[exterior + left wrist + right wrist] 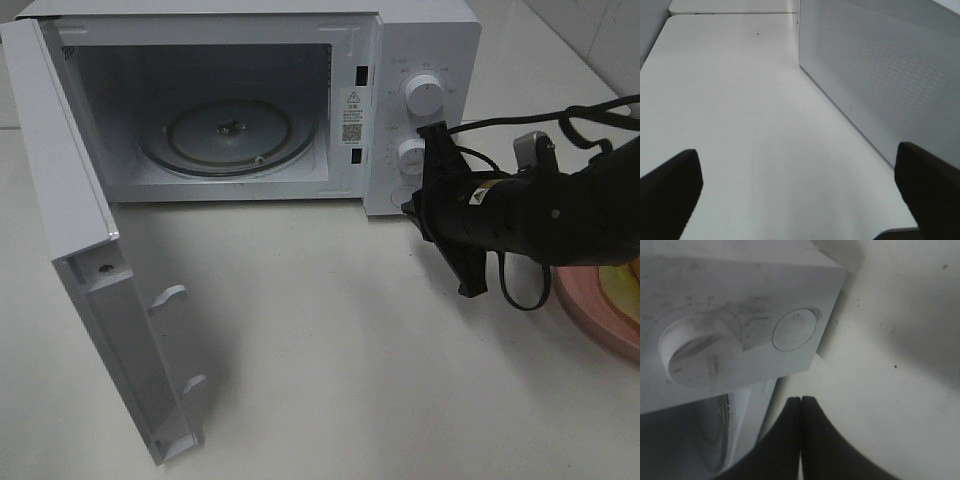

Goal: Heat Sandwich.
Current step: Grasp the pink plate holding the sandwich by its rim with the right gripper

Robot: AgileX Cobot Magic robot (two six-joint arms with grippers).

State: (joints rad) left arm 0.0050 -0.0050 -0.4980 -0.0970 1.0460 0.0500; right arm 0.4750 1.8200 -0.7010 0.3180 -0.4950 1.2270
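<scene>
The black right gripper (801, 402) is pinched closed and empty, just off the round button (794, 329) of the boxy white microwave (430, 35). The left gripper (797, 165) gapes wide and empty over the white table (330, 330). The rounded yellow-orange sandwich (625, 285) lies on its round pink plate (592, 308), mostly behind the right arm.

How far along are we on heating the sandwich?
Done: the microwave door stands open and the turntable is bare. In hand: nothing; the right hand is shut, empty, by the round button. Left: the pink plate sits outside; load it, close the door, set the dial.
</scene>
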